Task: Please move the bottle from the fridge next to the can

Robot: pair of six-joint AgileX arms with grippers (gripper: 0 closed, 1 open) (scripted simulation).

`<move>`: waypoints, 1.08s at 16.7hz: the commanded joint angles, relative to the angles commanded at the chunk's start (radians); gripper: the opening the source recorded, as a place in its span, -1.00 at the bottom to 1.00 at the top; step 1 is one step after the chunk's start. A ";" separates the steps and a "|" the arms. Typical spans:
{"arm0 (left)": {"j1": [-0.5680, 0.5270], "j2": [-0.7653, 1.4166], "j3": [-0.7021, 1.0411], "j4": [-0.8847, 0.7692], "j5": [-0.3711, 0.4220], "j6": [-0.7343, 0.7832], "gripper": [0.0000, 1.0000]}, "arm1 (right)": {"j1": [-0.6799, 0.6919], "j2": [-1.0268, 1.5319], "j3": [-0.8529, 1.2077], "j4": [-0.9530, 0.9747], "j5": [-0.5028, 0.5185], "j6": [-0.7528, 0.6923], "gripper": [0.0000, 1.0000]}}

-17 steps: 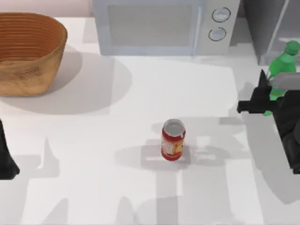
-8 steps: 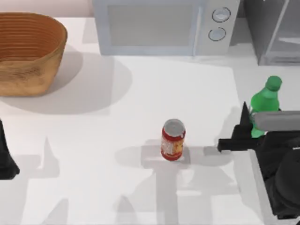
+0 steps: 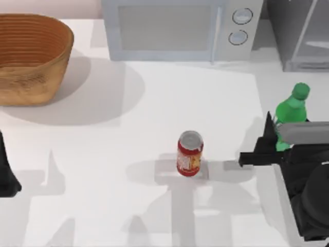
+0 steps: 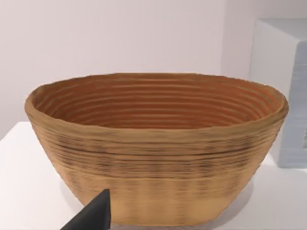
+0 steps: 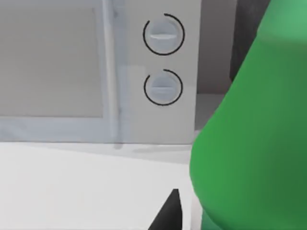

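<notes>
While my right gripper (image 3: 275,135) is clamped on the bottle (image 3: 288,114), well out of the fridge (image 3: 300,31) and over the right side of the tabletop (image 3: 154,103), the can (image 3: 189,153) stands some way off near the middle. I judge the main risk is the dark finger (image 3: 257,157) reaching toward the can and knocking it over if I bring the bottle in too close. A tilted release could also topple the tall bottle. My left gripper (image 3: 7,177) is parked at the left edge; I cannot tell its state.
</notes>
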 joint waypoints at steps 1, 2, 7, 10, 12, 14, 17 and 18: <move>0.000 0.000 0.000 0.000 0.000 0.000 1.00 | 0.000 0.000 0.000 0.000 0.000 0.000 -1.00; 0.000 0.000 0.000 0.000 0.000 0.000 1.00 | 0.000 0.000 0.000 0.000 0.000 0.000 -1.00; 0.000 0.000 0.000 0.000 0.000 0.000 1.00 | 0.000 0.000 0.000 0.000 0.000 0.000 -0.25; 0.000 0.000 0.000 0.000 0.000 0.000 1.00 | 0.000 0.000 0.000 0.000 0.000 0.000 0.21; 0.000 0.000 0.000 0.000 0.000 0.000 1.00 | 0.000 0.000 0.000 0.000 0.000 0.000 0.51; 0.000 0.000 0.000 0.000 0.000 0.000 1.00 | 0.000 0.000 0.000 0.000 0.000 0.000 0.81; 0.000 0.000 0.000 0.000 0.000 0.000 1.00 | 0.000 0.000 0.000 0.000 0.000 0.000 1.00; 0.000 0.000 0.000 0.000 0.000 0.000 1.00 | 0.000 0.000 0.000 0.000 0.000 0.000 1.00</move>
